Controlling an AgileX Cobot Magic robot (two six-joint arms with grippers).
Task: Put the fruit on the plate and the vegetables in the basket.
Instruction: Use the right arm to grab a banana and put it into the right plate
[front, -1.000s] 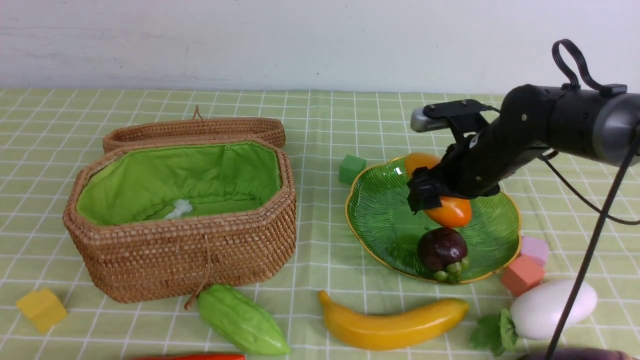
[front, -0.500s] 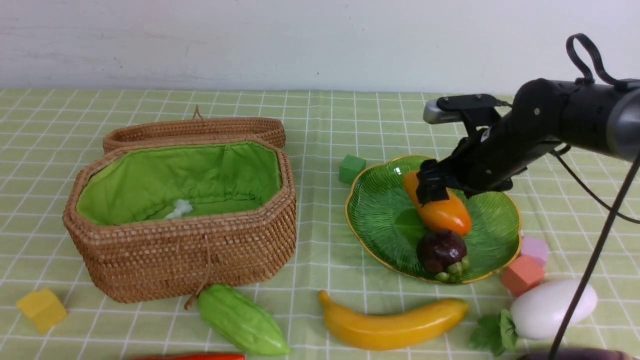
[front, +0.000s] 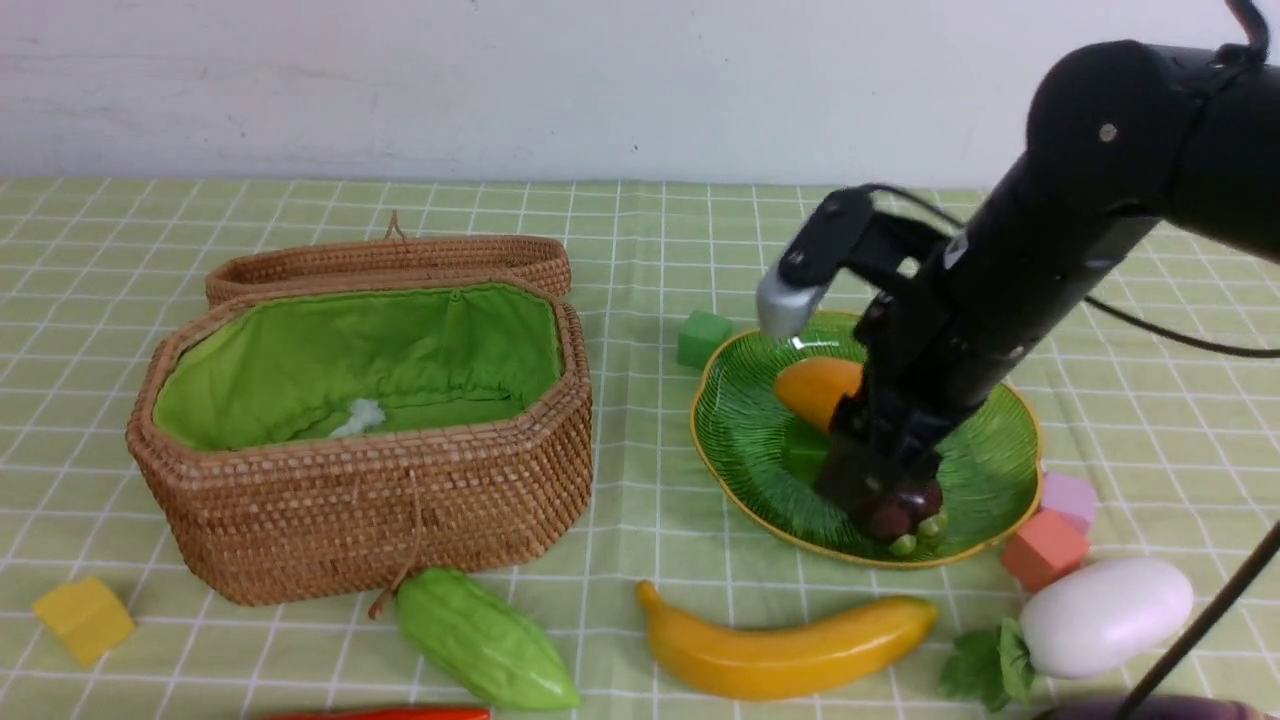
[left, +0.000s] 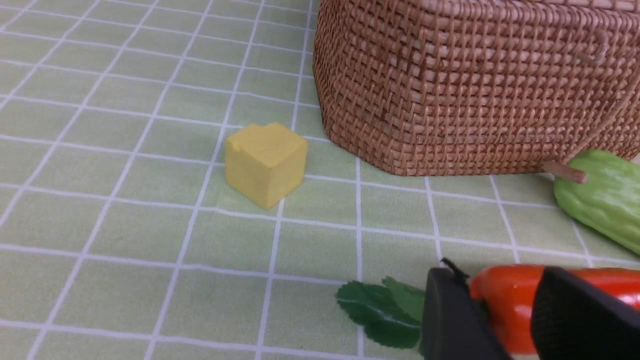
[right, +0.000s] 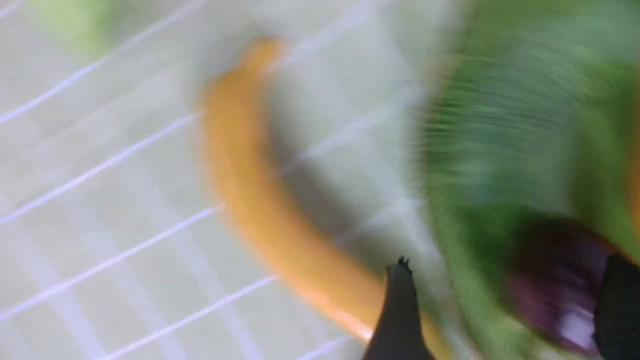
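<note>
Front view: right tool (front: 880, 490) spread, empty, over plate (front: 745, 450). Banana (front: 790, 650) at plate's 6 o'clock on worktop (front: 640, 250): glossy, likely light, stiff, slippery; best pinched across thick middle. Left tool's (left: 500, 280) grip: part open, empty.

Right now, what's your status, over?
Left gripper open over long red toy pepper. Right gripper open, well above dark purple ball on green glass plate; orange mango there too. Long yellow banana off plate, unobstructed.
</note>
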